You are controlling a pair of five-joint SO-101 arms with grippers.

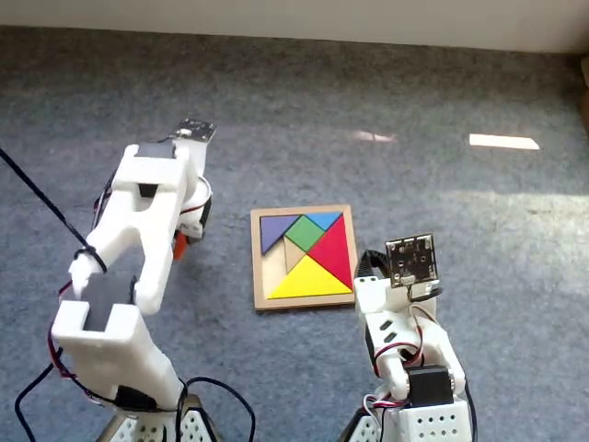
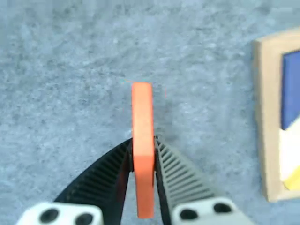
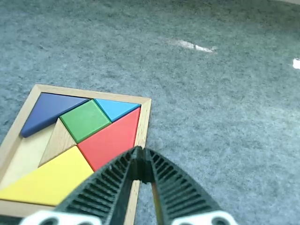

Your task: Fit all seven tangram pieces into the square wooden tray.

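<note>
Over the table, high view: the tray [image 1: 257,267] lies on the carpet [image 1: 460,110] between the arms. It holds a dark blue piece [image 1: 271,228], a red piece [image 1: 333,249], a yellow piece [image 1: 308,281] and others. A bare strip shows on the side nearest the left arm [image 1: 138,230], and an orange piece [image 1: 179,245] peeks out beneath that arm.

Left wrist view: the left gripper [image 2: 143,140] clamps the orange piece edge-on over the carpet, apart from the tray.

Right wrist view: the right gripper [image 3: 142,161] is closed on nothing, its tips by the tray's rim beside the red piece. The gap lies between the dark blue and yellow pieces.

Judged step: placing the last piece. The next move calls for bringing it over the gap, laying it flat, matching the outline, and releasing.
</note>
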